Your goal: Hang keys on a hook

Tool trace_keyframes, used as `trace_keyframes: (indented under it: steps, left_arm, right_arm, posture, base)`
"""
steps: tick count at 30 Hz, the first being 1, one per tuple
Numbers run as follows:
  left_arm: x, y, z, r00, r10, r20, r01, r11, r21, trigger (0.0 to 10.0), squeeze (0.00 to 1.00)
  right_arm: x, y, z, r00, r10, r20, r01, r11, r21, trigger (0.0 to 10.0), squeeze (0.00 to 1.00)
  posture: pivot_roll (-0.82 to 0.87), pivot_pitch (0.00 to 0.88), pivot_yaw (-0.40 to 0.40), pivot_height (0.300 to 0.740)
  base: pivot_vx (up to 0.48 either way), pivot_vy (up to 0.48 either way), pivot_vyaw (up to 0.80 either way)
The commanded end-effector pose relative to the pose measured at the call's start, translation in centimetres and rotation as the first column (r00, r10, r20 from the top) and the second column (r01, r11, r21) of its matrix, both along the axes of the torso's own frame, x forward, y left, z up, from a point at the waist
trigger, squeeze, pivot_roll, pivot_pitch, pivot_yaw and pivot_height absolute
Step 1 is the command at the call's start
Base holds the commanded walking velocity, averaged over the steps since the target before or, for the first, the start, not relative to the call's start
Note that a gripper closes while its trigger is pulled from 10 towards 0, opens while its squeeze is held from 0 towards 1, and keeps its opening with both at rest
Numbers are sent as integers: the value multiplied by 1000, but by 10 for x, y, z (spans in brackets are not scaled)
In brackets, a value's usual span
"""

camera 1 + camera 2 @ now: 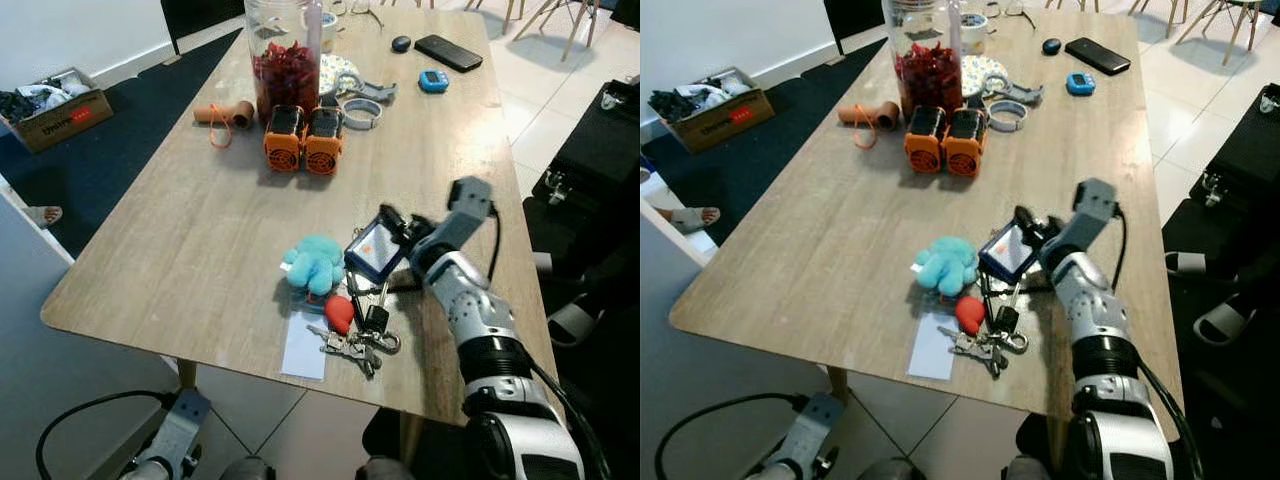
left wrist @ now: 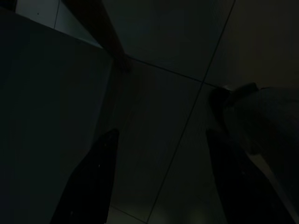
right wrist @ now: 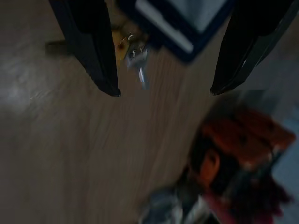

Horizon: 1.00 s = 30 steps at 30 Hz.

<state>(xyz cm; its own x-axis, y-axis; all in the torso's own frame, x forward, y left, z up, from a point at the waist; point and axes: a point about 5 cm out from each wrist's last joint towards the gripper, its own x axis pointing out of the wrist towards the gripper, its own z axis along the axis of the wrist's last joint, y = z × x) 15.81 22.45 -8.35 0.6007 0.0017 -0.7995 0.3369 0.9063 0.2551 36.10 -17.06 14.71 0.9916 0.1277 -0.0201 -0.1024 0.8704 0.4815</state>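
A bunch of keys (image 1: 350,345) lies near the wooden table's (image 1: 190,250) front edge. Joined with it are a teal plush toy (image 1: 315,262), a red charm (image 1: 340,313), a white card (image 1: 305,348) and a blue-framed badge holder (image 1: 373,250) that stands tilted up. My right gripper (image 1: 395,228) is low over the table at the badge holder's right edge. In the right wrist view its fingers (image 3: 100,70) stand wide apart, open, with the badge holder (image 3: 187,23) and a small key (image 3: 140,70) between them. My left gripper (image 2: 162,135) hangs open below the table over the pale tiled floor.
Farther back stand a glass jar of red pieces (image 1: 285,60), two orange devices (image 1: 303,140), a cardboard tube (image 1: 225,113), a tape ring (image 1: 362,113) and a black phone (image 1: 448,52). A cardboard box (image 1: 55,105) sits on the floor left; black bags (image 1: 600,140) lie right.
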Motion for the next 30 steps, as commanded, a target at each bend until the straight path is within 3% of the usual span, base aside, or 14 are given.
trace_keyframes:
  steps: [1, 5, 12, 18, 26, 29, 30]
  left_arm:
    - [-7, 0, -3, 1000, -9, -25, 9, 1000, 4, 10000, 67]
    - [-7, 1, -3, 1000, -11, -25, 11, 1000, 4, 10000, 63]
    - [-6, 1, -2, 1000, -15, -26, 16, 1000, 7, 10000, 67]
    - [-5, 2, -2, 1000, -16, -26, 16, 1000, 11, 10000, 67]
    - [-5, 2, -2, 1000, -14, -25, 14, 1000, 11, 10000, 67]
    - [-5, 2, -2, 1000, -14, -26, 14, 1000, 10, 10000, 67]
    - [-5, 1, -2, 1000, -13, -27, 14, 1000, 10, 10000, 67]
  right_arm:
    - [-5, -5, -4, 1000, -28, 3, 28, 1000, 8, 10000, 0]
    - [-11, -12, -12, 999, -44, -6, 43, 998, -35, 10000, 0]
    - [-13, -10, -28, 995, -43, -91, 38, 998, -49, 10000, 0]
    - [-10, -5, -32, 989, -43, -142, 36, 998, -51, 10000, 0]
    - [-3, 2, -24, 992, -26, -125, 18, 998, -62, 10000, 0]
    - [-2, 3, -23, 992, -25, -127, 13, 996, -89, 10000, 0]
    - [1, 4, -21, 993, -18, -120, -5, 983, -183, 10000, 0]
  posture:
    - [56, 116, 28, 740]
    - [53, 117, 29, 740]
    - [55, 116, 29, 740]
    - [55, 116, 31, 740]
    - [56, 117, 29, 740]
    - [56, 117, 29, 740]
    - [56, 117, 29, 740]
  base:
    - [0, 0, 0]
    - [0, 0, 0]
    - [0, 0, 0]
    - [0, 0, 0]
    - [0, 0, 0]
    - [0, 0, 0]
    - [0, 0, 0]
